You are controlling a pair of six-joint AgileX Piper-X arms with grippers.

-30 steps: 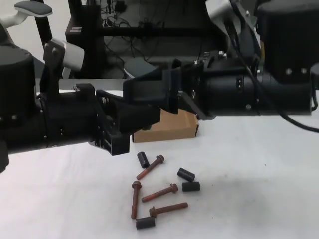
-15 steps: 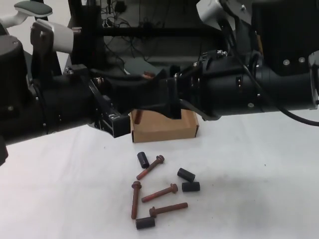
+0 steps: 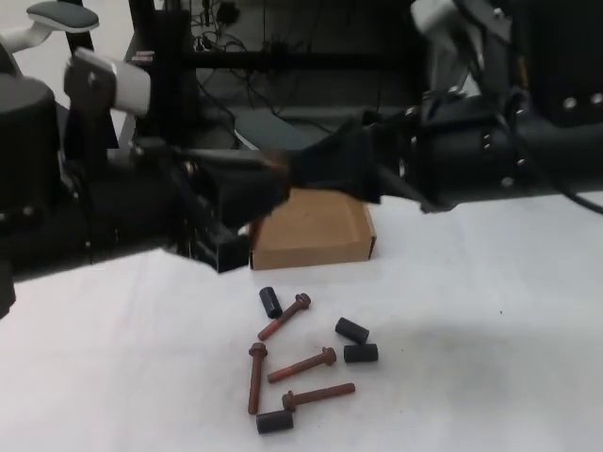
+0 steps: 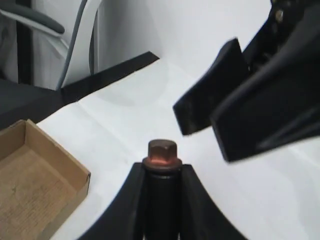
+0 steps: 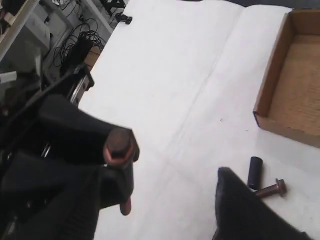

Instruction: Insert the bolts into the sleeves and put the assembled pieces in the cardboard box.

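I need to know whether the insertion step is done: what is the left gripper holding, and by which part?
The left gripper holds an assembled piece, clamped on its black sleeve. The bolt head sticks out past the gripper's tips.

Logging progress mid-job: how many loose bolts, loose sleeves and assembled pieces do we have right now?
Loose bolts: 4
Loose sleeves: 4
Assembled pieces: 1, in the left gripper
Total: 9

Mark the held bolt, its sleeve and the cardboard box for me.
Bolt (image 4: 162, 150), left wrist view, on its six-sided head.
Sleeve (image 4: 162, 200), left wrist view, on its dark body.
Cardboard box (image 3: 316, 245), high view, on its near wall.
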